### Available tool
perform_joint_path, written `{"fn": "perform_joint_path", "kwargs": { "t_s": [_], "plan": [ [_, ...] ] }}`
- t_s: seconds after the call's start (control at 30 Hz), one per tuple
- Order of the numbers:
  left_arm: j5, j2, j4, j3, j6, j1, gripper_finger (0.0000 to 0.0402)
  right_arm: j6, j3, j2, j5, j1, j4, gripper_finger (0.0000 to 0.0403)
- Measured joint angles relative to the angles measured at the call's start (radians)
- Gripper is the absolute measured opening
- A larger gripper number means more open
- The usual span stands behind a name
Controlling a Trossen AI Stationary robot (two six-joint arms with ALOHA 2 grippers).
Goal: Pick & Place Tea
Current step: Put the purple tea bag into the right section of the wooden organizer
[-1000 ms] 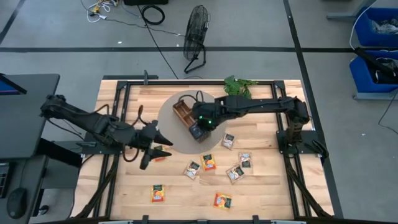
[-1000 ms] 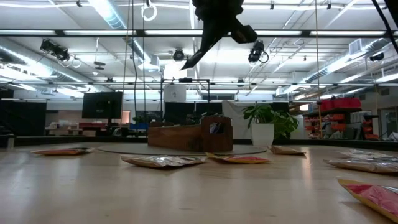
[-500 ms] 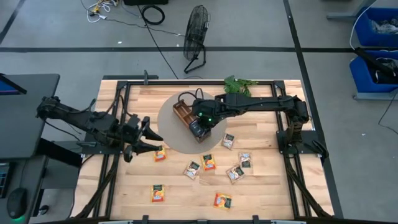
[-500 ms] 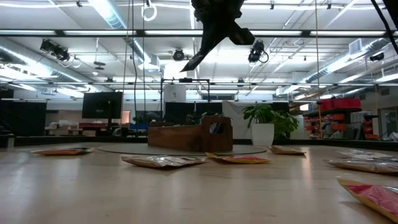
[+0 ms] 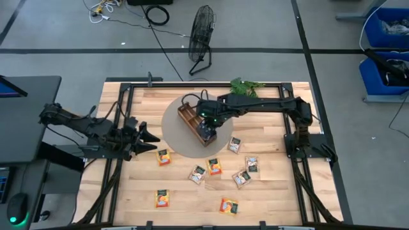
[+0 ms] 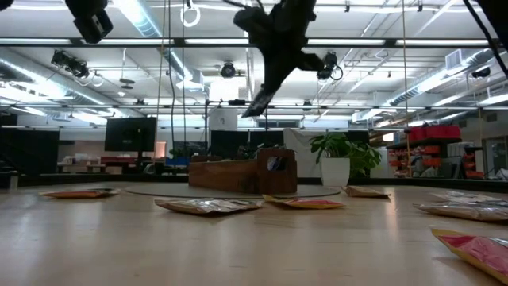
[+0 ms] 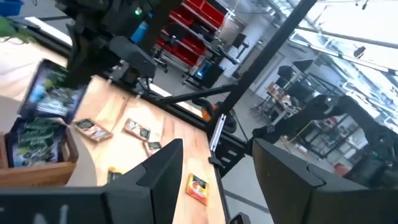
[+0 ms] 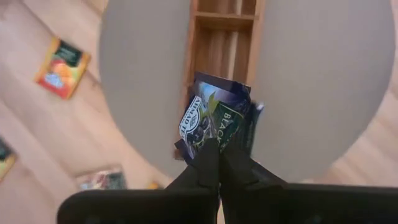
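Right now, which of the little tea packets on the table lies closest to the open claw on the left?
The orange sachet lying alone just off the grey mat's edge, beside the open left gripper. The other loose sachets lie farther right or nearer the table's front edge.

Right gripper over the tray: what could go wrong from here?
1. The right gripper is shut on a dark blue sachet by one edge; it may hang skewed and catch on a divider of the wooden tray.
2. The end compartment already holds dark sachets, so the new one may ride up or spill out.
3. The left gripper, open near the orange sachet, looks clear.
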Motion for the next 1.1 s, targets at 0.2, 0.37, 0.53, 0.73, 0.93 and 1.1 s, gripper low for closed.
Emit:
{"fn": "perform_joint_path", "kwargs": {
  "t_s": [0.2,0.37,0.53,0.73,0.93,1.1],
  "plan": [
    [-0.003,-0.005,0.002,-0.012,-0.011,0.0,0.0199,-0.071,0.0,0.052,-0.017,-0.014,0.008,0.0],
    [-0.003,-0.005,-0.004,-0.012,-0.021,0.0,0.0199,-0.091,0.0,0.082,-0.03,-0.006,0.009,0.0],
    [-0.004,-0.005,-0.005,-0.012,-0.019,0.0,0.0199,-0.153,0.0,0.115,-0.025,0.004,0.007,0.0],
    [-0.004,-0.005,-0.006,-0.012,-0.022,0.0,0.0199,-0.18,-0.001,0.146,-0.025,0.002,0.001,0.0],
    [-0.005,-0.005,-0.023,-0.012,-0.024,0.0,0.0199,-0.187,-0.001,0.189,-0.031,0.003,0.003,0.0],
    [-0.006,-0.005,-0.028,-0.012,-0.024,0.0,0.0199,-0.198,-0.001,0.202,-0.033,0.009,0.034,0.0]
  ]
}}
